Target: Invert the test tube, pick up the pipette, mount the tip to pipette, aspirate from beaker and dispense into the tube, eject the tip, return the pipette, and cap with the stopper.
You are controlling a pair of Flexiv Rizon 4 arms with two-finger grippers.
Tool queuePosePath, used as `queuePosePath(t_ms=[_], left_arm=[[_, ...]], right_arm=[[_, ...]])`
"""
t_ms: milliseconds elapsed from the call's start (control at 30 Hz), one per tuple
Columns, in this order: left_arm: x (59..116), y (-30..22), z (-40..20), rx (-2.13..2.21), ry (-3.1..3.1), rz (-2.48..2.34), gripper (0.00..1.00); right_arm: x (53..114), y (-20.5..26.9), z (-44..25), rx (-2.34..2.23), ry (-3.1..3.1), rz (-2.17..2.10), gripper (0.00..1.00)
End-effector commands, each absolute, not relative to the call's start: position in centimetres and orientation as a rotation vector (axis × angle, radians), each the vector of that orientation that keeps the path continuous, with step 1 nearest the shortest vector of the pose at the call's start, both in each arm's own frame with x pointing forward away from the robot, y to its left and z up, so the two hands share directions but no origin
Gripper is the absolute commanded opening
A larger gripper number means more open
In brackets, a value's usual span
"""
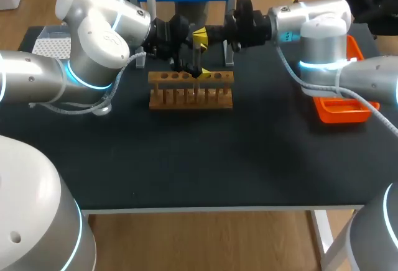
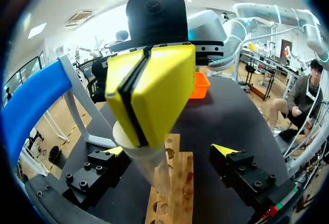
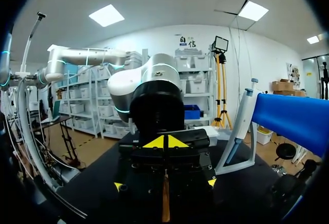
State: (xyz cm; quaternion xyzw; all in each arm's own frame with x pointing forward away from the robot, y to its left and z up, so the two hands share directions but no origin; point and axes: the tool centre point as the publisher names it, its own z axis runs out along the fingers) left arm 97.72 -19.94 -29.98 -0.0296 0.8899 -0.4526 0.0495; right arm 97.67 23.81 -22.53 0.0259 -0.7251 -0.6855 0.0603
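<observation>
— Where is the test tube (image 2: 154, 168) found?

— It is held upright over the wooden rack (image 1: 189, 91), at the back middle of the table (image 1: 186, 159). Its upper end is clamped between the yellow pads of the right gripper (image 2: 146, 100), which are pressed almost together on it. This is made plain only in the left wrist view. In the head view the tube is seen merely as a thin grey line under a yellow tip.

— And its lower end?

— It is seen at the rack's top board, by a hole. Whether it is seated in that hole cannot be told.

— How is the left gripper (image 2: 170, 150) set?

— Its fingers are spread wide, one on each side of the tube, and the tube is touched by neither. Nothing is held by it.

— What is added by the right wrist view?

— The pipette (image 3: 240, 126) is shown hanging on its blue-barred stand (image 3: 293, 116), beside the two grippers and untouched. The tube itself is hardly made out there.
</observation>
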Motion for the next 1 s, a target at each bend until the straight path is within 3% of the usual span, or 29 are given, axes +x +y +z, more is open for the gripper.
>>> queuePosePath(t_ms=[33,367,400,467,500,1000], left_arm=[[97.8,-19.9,-30.0,-0.088,2.714,-1.38,1.0],[97.8,-19.9,-30.0,-0.088,2.714,-1.38,1.0],[97.8,-19.9,-30.0,-0.088,2.714,-1.38,1.0],[97.8,-19.9,-30.0,-0.088,2.714,-1.38,1.0],[97.8,-19.9,-30.0,-0.088,2.714,-1.38,1.0],[97.8,-19.9,-30.0,-0.088,2.714,-1.38,1.0]], right_arm=[[98.0,23.7,-22.6,0.086,-2.185,-2.096,0.0],[98.4,22.0,-20.3,0.109,-2.226,-2.155,0.0],[98.4,21.8,-20.2,0.107,-2.242,-2.153,0.13],[98.4,21.2,-20.2,0.092,-2.29,-2.132,0.49],[98.4,20.9,-20.3,0.081,-2.311,-2.129,0.98],[99.0,16.3,-22.0,0.007,-2.47,-2.069,1.0]])
